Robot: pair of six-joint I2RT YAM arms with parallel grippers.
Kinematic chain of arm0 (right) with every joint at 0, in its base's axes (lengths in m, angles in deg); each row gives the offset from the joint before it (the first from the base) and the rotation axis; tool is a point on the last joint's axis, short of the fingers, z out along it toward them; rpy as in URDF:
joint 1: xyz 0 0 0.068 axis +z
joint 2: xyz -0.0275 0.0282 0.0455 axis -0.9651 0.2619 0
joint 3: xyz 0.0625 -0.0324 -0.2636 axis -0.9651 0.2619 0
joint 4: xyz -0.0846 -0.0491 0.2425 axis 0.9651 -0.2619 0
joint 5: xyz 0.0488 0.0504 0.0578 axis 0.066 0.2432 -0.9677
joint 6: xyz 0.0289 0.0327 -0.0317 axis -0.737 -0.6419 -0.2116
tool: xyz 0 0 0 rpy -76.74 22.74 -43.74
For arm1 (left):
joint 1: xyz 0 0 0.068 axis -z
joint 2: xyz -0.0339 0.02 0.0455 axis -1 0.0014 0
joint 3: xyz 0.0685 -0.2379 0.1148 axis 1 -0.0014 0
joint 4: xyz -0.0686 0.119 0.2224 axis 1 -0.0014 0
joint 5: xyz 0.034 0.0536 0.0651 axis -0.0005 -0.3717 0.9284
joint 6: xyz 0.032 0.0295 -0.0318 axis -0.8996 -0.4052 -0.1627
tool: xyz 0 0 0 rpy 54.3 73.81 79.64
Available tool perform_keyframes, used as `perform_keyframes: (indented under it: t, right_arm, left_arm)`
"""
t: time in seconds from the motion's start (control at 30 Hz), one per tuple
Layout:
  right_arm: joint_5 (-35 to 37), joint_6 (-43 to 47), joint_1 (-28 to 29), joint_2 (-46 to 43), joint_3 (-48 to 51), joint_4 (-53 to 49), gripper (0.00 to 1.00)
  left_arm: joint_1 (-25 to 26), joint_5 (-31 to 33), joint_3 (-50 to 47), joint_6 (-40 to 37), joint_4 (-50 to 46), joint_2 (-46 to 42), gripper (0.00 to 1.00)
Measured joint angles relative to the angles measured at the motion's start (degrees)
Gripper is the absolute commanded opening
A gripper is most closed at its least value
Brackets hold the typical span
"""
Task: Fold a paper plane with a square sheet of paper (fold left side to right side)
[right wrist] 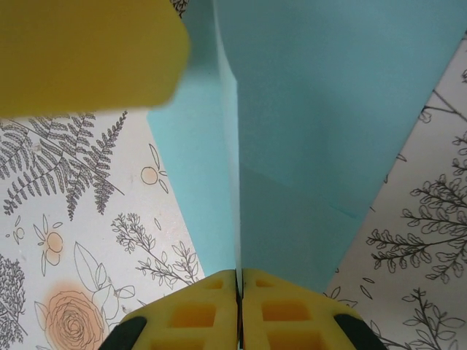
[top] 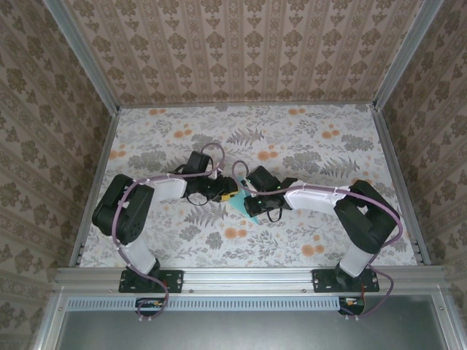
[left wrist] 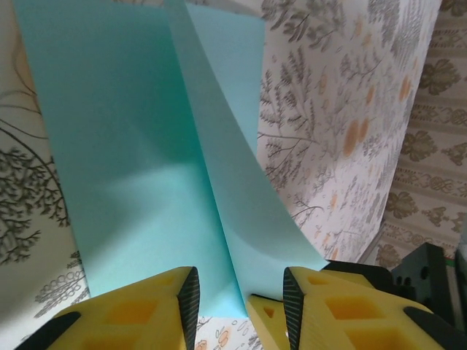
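While both of my arms meet over the middle of the desk (top: 328, 146), my left fingers (top: 228, 195) stand partly open, with a clear gap between the two yellow tips. From the left wrist, a lifted flap of the square sheet of paper (left wrist: 131, 146) curls up off its flat part and runs down into that gap. Neither pad presses on it, so I judge this side to be guarding the flap, not holding it.

The sheet lies near the centre of the desk, between my two wrists. Part of it is flat on the flowered surface and part is raised along a soft bend that has not been pressed into a crease.

Further right, my right fingers (right wrist: 238, 286) are closed tight together, with the raised edge of the sheet pinched in the seam between them.

I judge this paper to be very light, thin and limp. It will bend under its own weight, slide easily on the desk and keep any dent I give it. The best hold is a shallow pinch right at an edge or corner, as my right side has now. The flat half needs pinning while the flap is carried across, or the whole sheet may drag along. A hard tug could crumple or tear it.
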Motion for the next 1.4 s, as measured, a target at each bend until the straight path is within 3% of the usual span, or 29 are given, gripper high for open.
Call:
perform_keyframes:
  t: [1.07,1.4]
  right_arm:
    - [-7.4,-3.0,-2.4,2.9,0.8,2.4,0.1]
    - [-7.6,-4.0,-2.6,2.9,0.8,2.6,0.2]
  left_arm:
    - [2.0,0.5,2.2,2.1,2.5,6.0,0.41]
    - [2.0,0.7,2.5,2.1,1.9,6.1,0.41]
